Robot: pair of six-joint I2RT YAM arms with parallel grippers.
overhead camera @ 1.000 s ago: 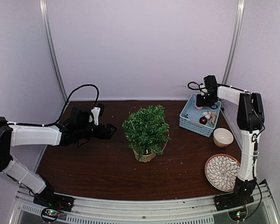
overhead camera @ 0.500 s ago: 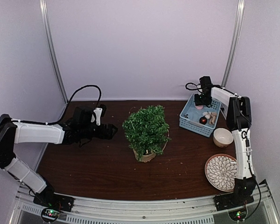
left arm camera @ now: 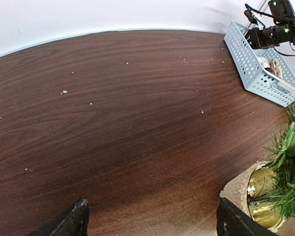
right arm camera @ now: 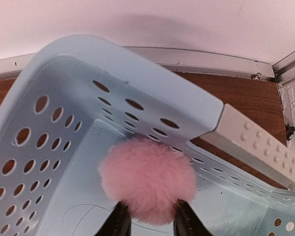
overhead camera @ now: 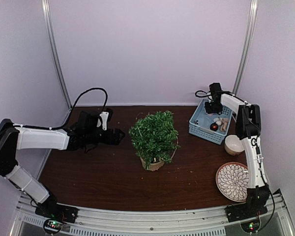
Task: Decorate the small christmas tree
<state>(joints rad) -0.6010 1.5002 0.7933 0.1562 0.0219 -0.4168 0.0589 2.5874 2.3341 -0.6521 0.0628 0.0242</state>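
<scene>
The tree (overhead camera: 154, 137) stands in the middle of the table (overhead camera: 98, 182), near the left tool (left arm camera: 150, 221), which is spread and empty. The right tool (right arm camera: 147, 219) pinches a pom-pom (right arm camera: 146, 179) in the basket (right arm camera: 152, 93). The tree looks light and tippy, with soft branches, so steady it by the pot (overhead camera: 155, 165).

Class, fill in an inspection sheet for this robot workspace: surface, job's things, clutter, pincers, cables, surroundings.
Surface: dark brown wood-grain table, pale crumbs scattered.
Job's things: small green christmas tree in tan pot, upright, mid-table; fluffy pink pom-pom inside pale blue perforated plastic basket, with a red ball.
Clutter: cream bowl and patterned round plate, right side.
Pincers: left pincer open, empty, left of tree; right pincer shut on pom-pom.
Cables: black cable looping above left arm; another at right wrist.
Surroundings: pale lilac walls, metal corner rails.
</scene>
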